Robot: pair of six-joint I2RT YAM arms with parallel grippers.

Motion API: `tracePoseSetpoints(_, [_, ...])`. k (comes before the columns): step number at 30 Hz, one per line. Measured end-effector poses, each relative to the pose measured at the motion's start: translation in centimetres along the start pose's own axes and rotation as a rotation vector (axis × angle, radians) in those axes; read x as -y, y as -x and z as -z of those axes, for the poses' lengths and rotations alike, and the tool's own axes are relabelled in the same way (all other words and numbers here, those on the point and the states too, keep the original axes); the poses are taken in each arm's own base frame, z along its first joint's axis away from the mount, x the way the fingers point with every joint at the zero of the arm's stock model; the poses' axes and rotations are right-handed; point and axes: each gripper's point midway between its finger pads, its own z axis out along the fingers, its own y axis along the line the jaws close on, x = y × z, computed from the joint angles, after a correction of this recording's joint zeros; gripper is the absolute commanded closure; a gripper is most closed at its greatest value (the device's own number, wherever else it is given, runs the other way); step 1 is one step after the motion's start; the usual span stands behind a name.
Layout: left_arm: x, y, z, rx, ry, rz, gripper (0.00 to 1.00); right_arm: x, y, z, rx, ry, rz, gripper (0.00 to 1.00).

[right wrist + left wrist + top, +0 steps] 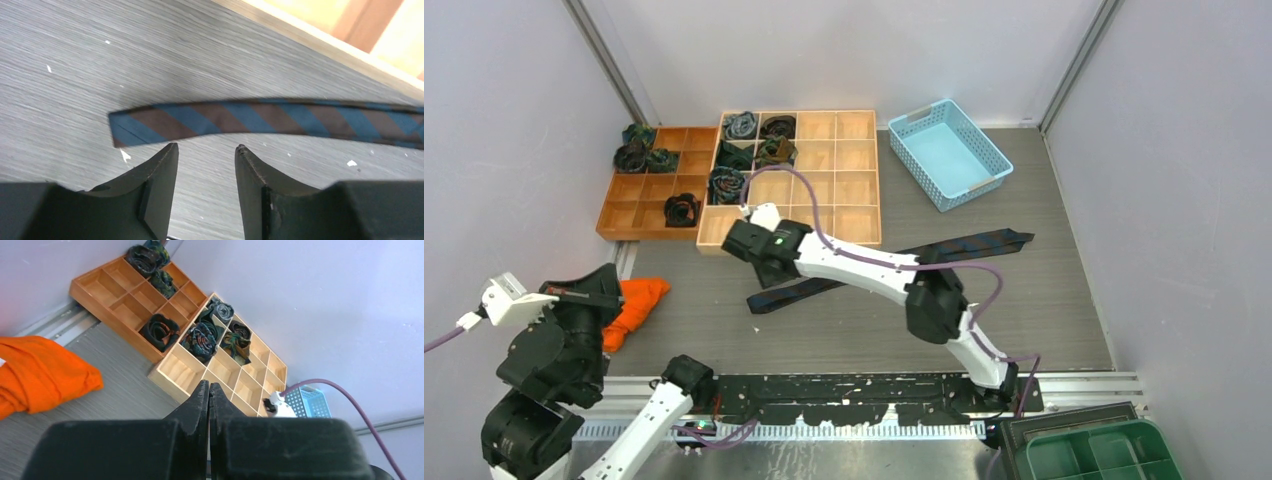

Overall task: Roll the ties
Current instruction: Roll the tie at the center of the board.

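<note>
The flat tie [984,243] lies unrolled on the tabletop [1024,310]. It is a dark strip with blue and brown diagonal stripes, and it runs from a narrow end near the centre left to a wide end toward the right. In the top view the right arm crosses over its middle section and hides that part.

The right tool [206,150] is positioned at the narrow end with its fingers apart and nothing between them. In the right wrist view the tie end lies just beyond the fingertips. Whether the fingers touch the tabletop cannot be determined.

The left tool [209,385] is at the near left with its fingers pressed together and gripping nothing. An orange cloth [639,305] lies bunched on the tabletop just beside the left arm.

Two wooden divider trays sit side by side at the far left. The light tray [844,180] has its near rim close to the narrow end of the tie. The dark tray [639,215] stands to its left. The rolled ties [741,125] occupy the left compartments of the light tray and several compartments of the dark tray.

A purple cable [824,240] loops from the right arm over the light tray. A blue basket [984,185] stands at the far right, well apart from the tie. A green bin [1104,455] sits at the near right corner.
</note>
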Motion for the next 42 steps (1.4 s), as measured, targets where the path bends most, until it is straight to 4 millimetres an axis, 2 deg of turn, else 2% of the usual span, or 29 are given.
tracePoseSetpoints(3, [-0.5,0.8,0.5,0.015,0.012,-0.023,1.00,-2.8,0.4,-1.2,0.021,0.000,0.054,0.39])
tracePoseSetpoints(6, [-1.0,1.4,0.8,0.028,0.024,-0.041,1.00,-5.1,-0.7,-2.9,0.008,-0.004,0.114,0.37])
tracePoseSetpoints(9, [-1.7,1.5,1.0,0.034,0.039,-0.062,1.00,-6.4,-2.3,-4.1,-0.017,-0.006,0.166,0.36])
tracePoseSetpoints(12, [-2.2,1.5,1.1,0.036,0.057,-0.079,0.99,-6.8,-3.4,-4.0,-0.039,-0.003,0.195,0.36])
tracePoseSetpoints(27, [-2.8,1.1,1.1,0.032,0.070,-0.112,0.96,-9.4,-4.5,-3.6,-0.010,0.054,0.235,0.37])
tracePoseSetpoints(33, [-2.9,0.6,0.9,0.022,0.071,-0.123,0.95,-10.1,-4.6,-3.6,0.002,0.069,0.242,0.44])
tracePoseSetpoints(37, [-3.0,0.3,0.8,0.015,0.068,-0.128,0.94,-10.1,-4.7,-4.6,0.005,0.058,0.247,0.56])
tracePoseSetpoints(42, [-3.3,0.2,0.8,0.015,0.061,-0.126,0.94,-9.5,-5.8,-7.3,-0.024,0.019,0.254,0.61])
